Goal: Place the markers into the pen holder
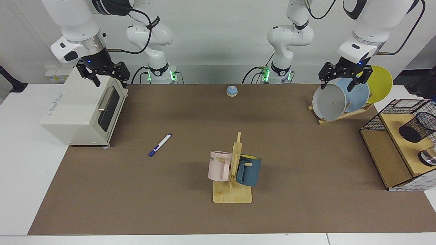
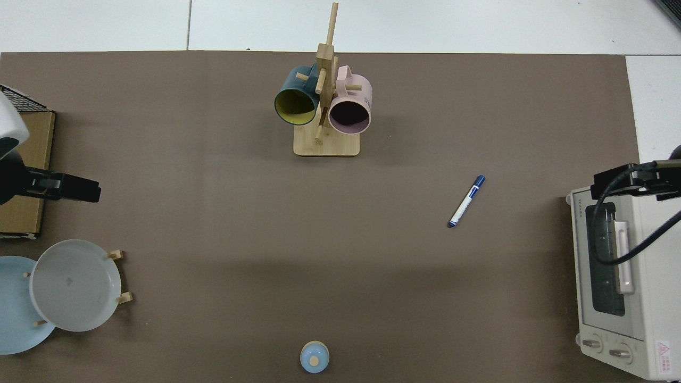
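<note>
The marker [image 1: 160, 145] [image 2: 466, 201], white-barrelled with a dark blue cap, lies flat on the brown mat, well apart from both grippers. The pen holder [image 1: 417, 126], a black wire-mesh cup, rests tilted on the wooden shelf at the facing view's right edge; it is out of the top view. My right gripper [image 1: 110, 80] [image 2: 638, 178] hangs open and empty above the toaster oven. My left gripper [image 1: 342, 83] [image 2: 69, 189] hangs open and empty over the plate rack. Both arms wait.
A white toaster oven [image 1: 85, 109] stands at one end of the mat. A wooden mug tree [image 1: 235, 170] carries a pink mug and a blue mug. Plates [image 1: 329, 102] lean in a rack. A small blue knob [image 1: 231, 91] sits near the arm bases. A shiny metal object [image 1: 428, 158] lies by the pen holder.
</note>
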